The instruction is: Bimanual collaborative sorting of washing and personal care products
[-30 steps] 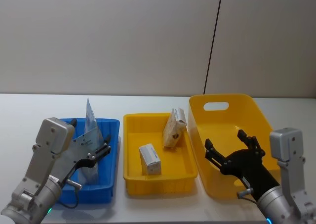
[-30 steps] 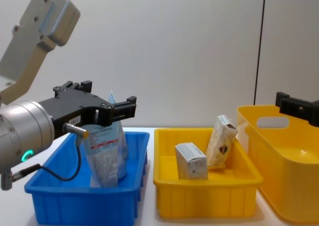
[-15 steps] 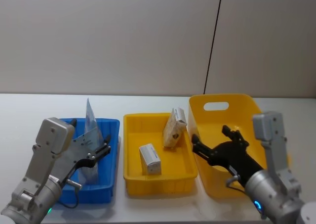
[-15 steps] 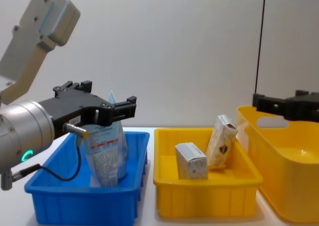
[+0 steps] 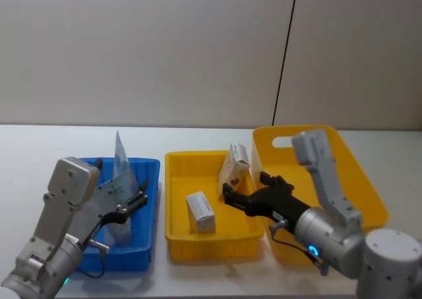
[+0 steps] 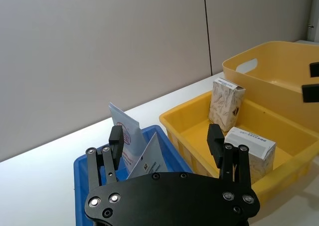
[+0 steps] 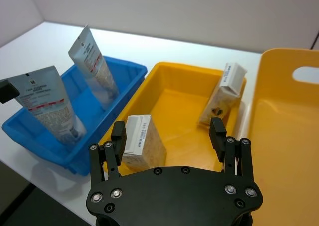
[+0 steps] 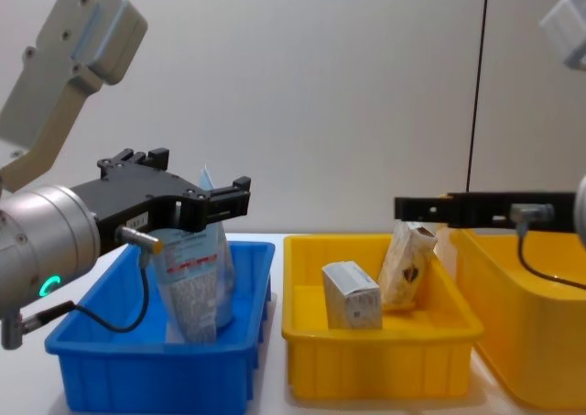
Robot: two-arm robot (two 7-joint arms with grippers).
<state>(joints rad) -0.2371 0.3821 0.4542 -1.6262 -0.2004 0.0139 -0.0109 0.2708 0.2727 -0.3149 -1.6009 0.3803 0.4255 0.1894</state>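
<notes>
My left gripper (image 5: 134, 202) hangs open over the blue bin (image 5: 153, 214), just above a pale blue-white pouch (image 8: 192, 278) that stands upright inside; a second pouch (image 7: 92, 54) leans at the bin's far end. My right gripper (image 5: 242, 192) is open above the small yellow tray (image 5: 211, 246), holding nothing. In that tray a grey-white carton (image 5: 200, 212) lies near the front, and a cream carton with a dark emblem (image 5: 233, 170) leans against the far right wall. In the right wrist view the grey-white carton (image 7: 142, 141) sits just beyond the left finger (image 7: 118, 133).
A large yellow bin (image 5: 343, 154) with a handle slot stands to the right of the tray, and my right arm reaches across its front left corner. The three containers sit side by side on a white table (image 5: 53, 147) before a plain grey wall.
My right gripper has swung left, from over the large yellow bin to over the small yellow tray near the cartons. The left gripper and the products have stayed put.
</notes>
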